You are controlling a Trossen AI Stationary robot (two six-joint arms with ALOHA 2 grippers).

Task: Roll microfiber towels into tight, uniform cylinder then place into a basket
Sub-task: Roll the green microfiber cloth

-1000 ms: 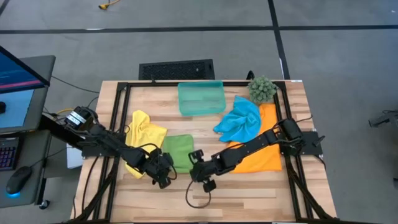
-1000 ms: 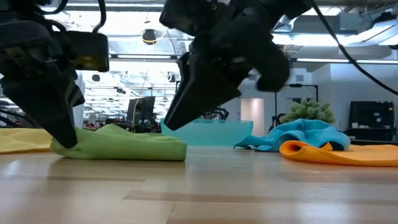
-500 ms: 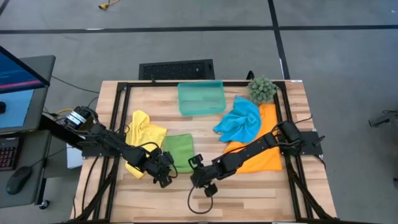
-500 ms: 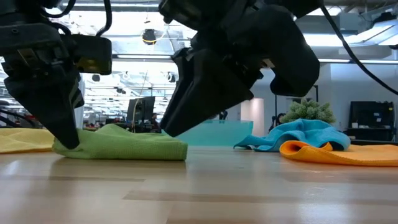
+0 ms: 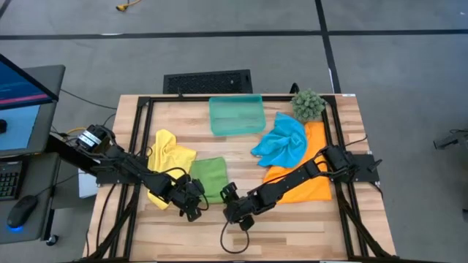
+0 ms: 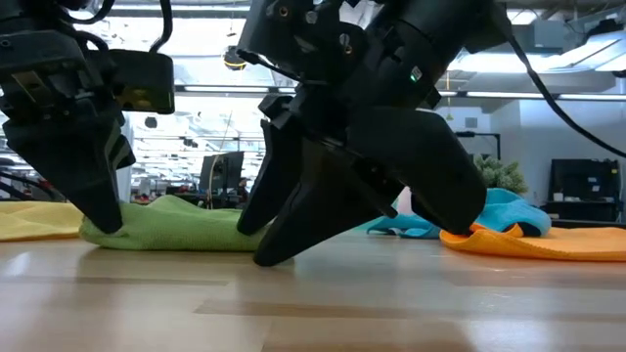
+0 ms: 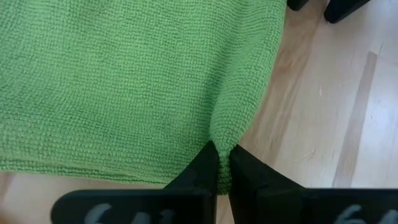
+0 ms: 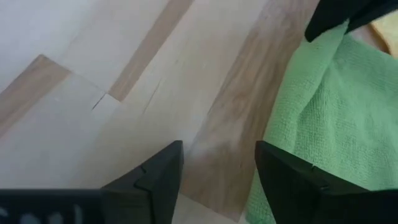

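Right gripper (image 5: pixel 228 207) has dropped to the table with jaws spread beside the green towel (image 5: pixel 209 177) — regrasp likely. Left gripper (image 5: pixel 191 208) pinches its near edge; basket (image 5: pixel 236 115) empty.

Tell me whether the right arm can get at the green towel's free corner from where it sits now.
Probably yes. The right gripper hangs open over bare wood right beside the green towel, nothing between them. The left gripper pinches the opposite corner, clear of that approach.

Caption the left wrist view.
Left gripper pinches the green towel's edge shut against the wooden table.
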